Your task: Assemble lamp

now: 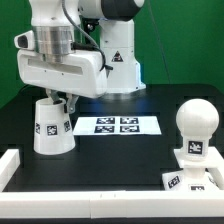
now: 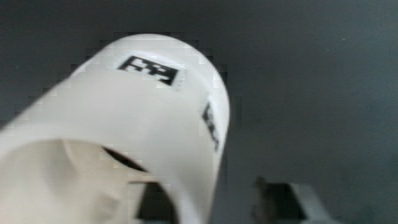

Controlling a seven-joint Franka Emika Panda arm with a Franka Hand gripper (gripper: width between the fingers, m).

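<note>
The white cone lamp shade point(image 1: 52, 128) stands on the black table at the exterior view's left, a square tag on its side. My gripper point(image 1: 58, 98) is right over its top. In the wrist view the shade point(image 2: 151, 110) takes up the left and centre of the picture. My gripper point(image 2: 222, 196) is open and straddles the shade's wall: one finger point(image 2: 162, 202) is inside the opening, the other finger point(image 2: 285, 197) is outside, with a gap to the wall. The ball bulb point(image 1: 196, 118) sits on the angular tagged base point(image 1: 193, 152) at the exterior view's right.
The marker board point(image 1: 113, 125) lies flat between the shade and the base. A low white border point(image 1: 10, 165) runs along the table's near side and corners. The arm's white pedestal point(image 1: 118, 60) stands at the back.
</note>
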